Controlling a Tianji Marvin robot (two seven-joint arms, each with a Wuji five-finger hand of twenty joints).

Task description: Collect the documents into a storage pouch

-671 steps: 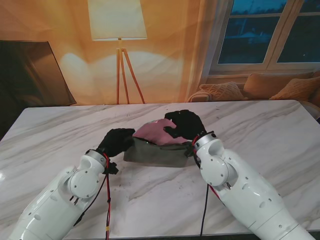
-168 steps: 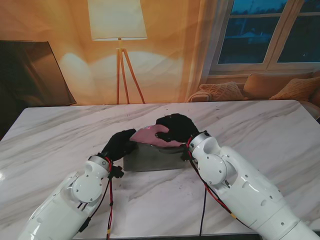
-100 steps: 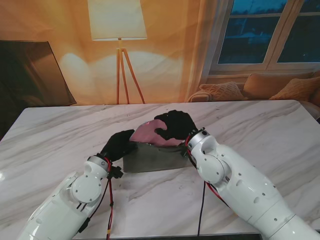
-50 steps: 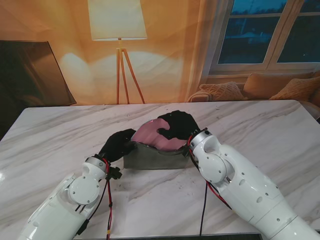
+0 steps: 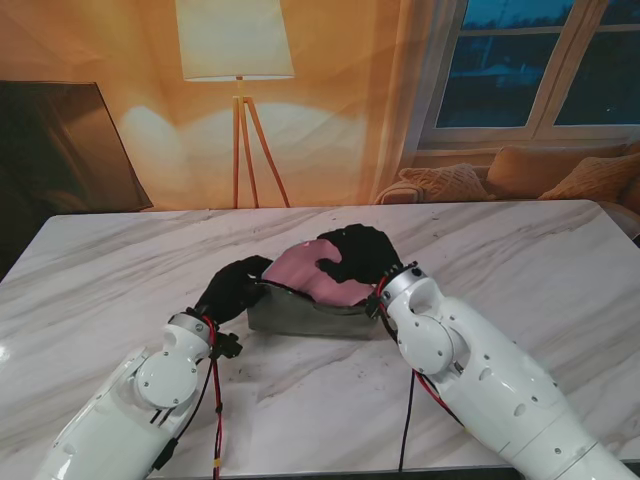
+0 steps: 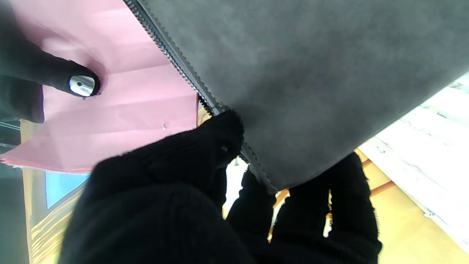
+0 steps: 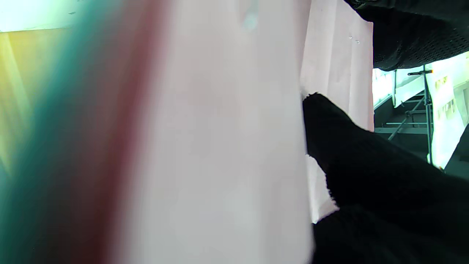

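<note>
Marble table (image 5: 520, 250) | left fingers (image 6: 205, 146) pinch grey pouch (image 5: 305, 315) | right fingers (image 5: 345, 255) grip pink documents (image 5: 300, 270)

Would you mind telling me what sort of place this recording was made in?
Most likely a living room, or a set dressed as one: a tripod floor lamp stands behind the marble table, and a sofa with cushions sits under a window.
</note>
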